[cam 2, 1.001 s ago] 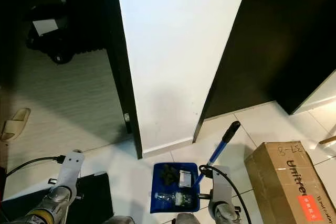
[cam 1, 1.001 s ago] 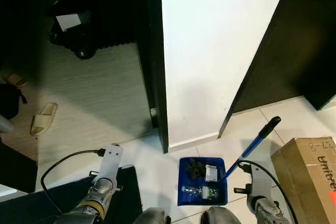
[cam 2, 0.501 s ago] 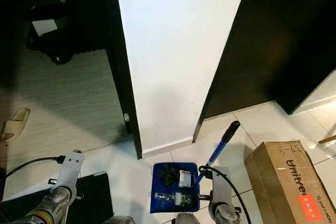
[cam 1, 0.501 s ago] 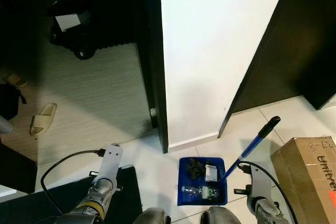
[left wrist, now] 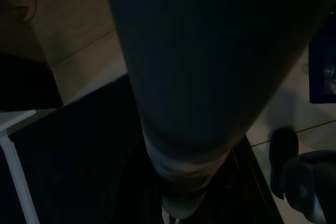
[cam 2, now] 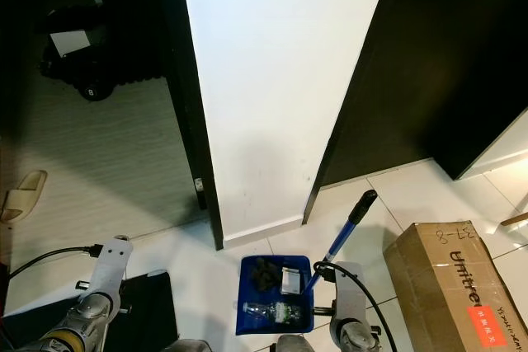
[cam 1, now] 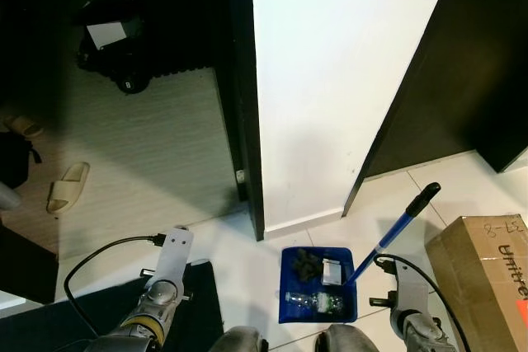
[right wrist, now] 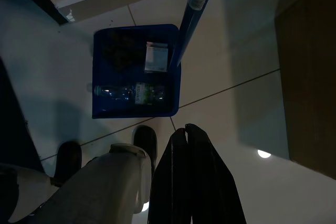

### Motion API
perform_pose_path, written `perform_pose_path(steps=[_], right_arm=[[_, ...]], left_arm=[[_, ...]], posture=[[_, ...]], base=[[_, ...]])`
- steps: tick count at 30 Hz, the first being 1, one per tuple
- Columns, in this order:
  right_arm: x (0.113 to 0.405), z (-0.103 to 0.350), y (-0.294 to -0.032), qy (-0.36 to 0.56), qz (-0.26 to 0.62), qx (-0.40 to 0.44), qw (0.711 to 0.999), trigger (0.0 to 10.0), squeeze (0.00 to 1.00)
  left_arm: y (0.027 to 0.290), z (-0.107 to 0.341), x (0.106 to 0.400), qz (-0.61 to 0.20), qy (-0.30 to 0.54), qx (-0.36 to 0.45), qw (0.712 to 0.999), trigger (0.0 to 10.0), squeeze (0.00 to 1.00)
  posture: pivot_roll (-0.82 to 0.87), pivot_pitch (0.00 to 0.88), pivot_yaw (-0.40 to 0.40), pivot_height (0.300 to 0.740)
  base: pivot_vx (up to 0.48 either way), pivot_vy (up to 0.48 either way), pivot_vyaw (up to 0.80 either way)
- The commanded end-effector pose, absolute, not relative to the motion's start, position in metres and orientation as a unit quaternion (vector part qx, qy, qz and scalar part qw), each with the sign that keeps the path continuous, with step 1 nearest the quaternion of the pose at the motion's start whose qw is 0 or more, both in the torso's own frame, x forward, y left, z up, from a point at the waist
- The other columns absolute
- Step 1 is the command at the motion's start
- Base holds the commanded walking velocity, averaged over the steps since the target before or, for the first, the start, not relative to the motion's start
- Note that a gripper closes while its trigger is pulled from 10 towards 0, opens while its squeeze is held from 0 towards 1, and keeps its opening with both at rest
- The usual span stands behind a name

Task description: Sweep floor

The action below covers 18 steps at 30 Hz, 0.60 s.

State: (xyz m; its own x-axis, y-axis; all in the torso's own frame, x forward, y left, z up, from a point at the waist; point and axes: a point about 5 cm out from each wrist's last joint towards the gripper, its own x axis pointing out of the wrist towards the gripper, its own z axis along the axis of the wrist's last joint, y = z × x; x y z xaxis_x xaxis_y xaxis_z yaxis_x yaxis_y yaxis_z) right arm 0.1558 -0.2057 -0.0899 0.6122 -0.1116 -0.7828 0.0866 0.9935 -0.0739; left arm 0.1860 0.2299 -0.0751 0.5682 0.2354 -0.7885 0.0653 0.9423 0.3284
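Nearest, at the robot's feet: blue dustpan [cam 1: 318, 283] flat on white tile [cam 1: 247, 261], already holding a clear bottle [cam 1: 315, 302], a small white packet [cam 1: 332, 270] and a dark clump [cam 1: 306, 263]. Long blue handle [cam 1: 388, 239] with black grip [cam 1: 423, 196], rising from the pan's right side and leaning away to the right. Right gripper [right wrist: 190, 177] low beside the pan, black fingers pressed together in the wrist view, nothing visibly between them, handle apart from the tips. Left gripper hidden in its dark wrist view: cannot tell whether open or closed; left arm [cam 1: 165, 278] hanging low over a black mat [cam 1: 194, 302].

Likely handling: light, stiff plastic pan on a rigid pole, top-heavy and quick to swing; loose bottle prone to roll out if tipped. Best hold probably on the blue shaft just below the black grip, or lower for steadier control, keeping the pan level. Smooth shaft, so a firm squeeze probably needed.

Just to the right, a cardboard box [cam 1: 487, 274] on the tile. Farther on, glossy tile meeting a white wall end [cam 1: 338, 80] with dark door frames on both sides. Beyond the left opening, paler wood-grain floor [cam 1: 140, 146], a beige slipper [cam 1: 66, 187], and dark objects deep in shadow.
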Motion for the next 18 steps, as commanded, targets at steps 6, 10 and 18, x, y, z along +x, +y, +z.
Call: perform_pose_path(steps=[6, 10, 18], right_arm=[[0.1574, -0.0906, -0.2000, 0.441, -0.051, -0.017, 0.896, 10.0, 0.00], [0.1564, -0.0913, -0.1996, 0.445, -0.051, -0.018, 0.894, 10.0, 0.00], [0.1554, -0.0912, -0.2022, 0.445, -0.050, -0.020, 0.894, 10.0, 0.00]], left_arm=[[0.2387, -0.0748, 0.1826, 0.052, 0.473, 0.178, 0.861, 10.0, 0.00], [0.2388, -0.0748, 0.1827, 0.052, 0.473, 0.178, 0.861, 10.0, 0.00], [0.2382, -0.0750, 0.1827, 0.051, 0.473, 0.177, 0.862, 10.0, 0.00]], posture=[[0.07, 0.000, 0.006, 0.740], [0.07, 0.000, 0.006, 0.740], [0.07, 0.000, 0.004, 0.740]], base=[[0.000, 0.000, 0.00], [0.000, 0.000, 0.00], [0.000, 0.000, 0.00]])
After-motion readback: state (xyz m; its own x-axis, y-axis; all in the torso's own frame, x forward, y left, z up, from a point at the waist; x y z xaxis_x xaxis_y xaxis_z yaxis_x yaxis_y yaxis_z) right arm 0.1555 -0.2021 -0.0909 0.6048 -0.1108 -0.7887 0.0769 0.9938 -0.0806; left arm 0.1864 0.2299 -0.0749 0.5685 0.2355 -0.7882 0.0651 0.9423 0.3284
